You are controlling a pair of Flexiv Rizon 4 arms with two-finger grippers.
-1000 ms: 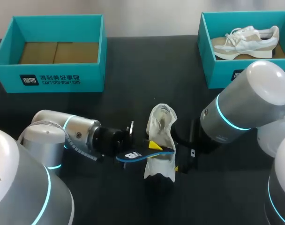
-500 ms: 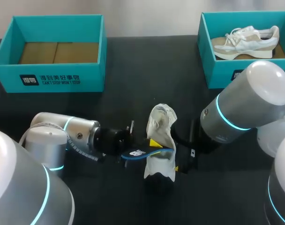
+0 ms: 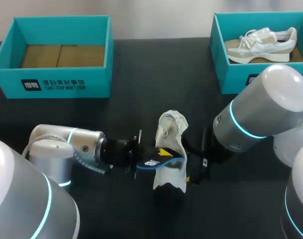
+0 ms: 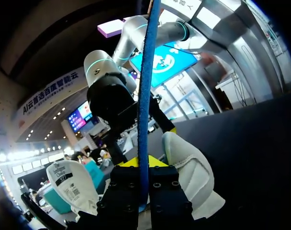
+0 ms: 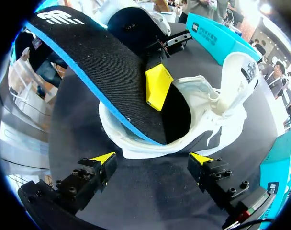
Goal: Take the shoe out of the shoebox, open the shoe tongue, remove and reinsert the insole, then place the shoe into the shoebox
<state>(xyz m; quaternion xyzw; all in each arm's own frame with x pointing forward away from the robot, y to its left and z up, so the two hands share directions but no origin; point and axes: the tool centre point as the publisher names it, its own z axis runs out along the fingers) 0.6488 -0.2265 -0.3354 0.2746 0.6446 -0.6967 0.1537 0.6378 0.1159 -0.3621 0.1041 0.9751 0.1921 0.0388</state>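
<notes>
Left end effector [image 4: 143,167]: clenched on the insole, 2 yellow-tipped fingers pinching its flat faces near its middle, over the shoe's opening.
Insole [image 3: 151,163]: black top, blue edge. It is held on edge, its far end inside the shoe's opening and the rest sticking out toward the left arm.
Shoe [image 3: 172,132]: white, on the counter near the middle, between the 2 end effectors. In the right wrist view its opening faces that camera and the tongue is pulled well back.
Right end effector [image 5: 152,158]: released, fingers spread wide just beside the shoe's sole, neither one touching it as far as I can see.
Insole handling: likely light, thin and floppy, so it may bow or fold if pushed from far back. A pinch across the flat faces suits it.
Shoe handling: probably light with a soft upper that would give under a squeeze, and it may slide when the insole drags on it. The sole edge or heel looks the firmest place to brace.
Counter [image 3: 141,99]: black and matt, looks smooth.
Left shoebox [image 3: 52,82]: teal, open, at the far left corner, brown cardboard floor showing.
Right shoebox [image 3: 231,74]: teal, open, at the far right, with a second shoe [image 3: 261,45] lying on its side inside.
</notes>
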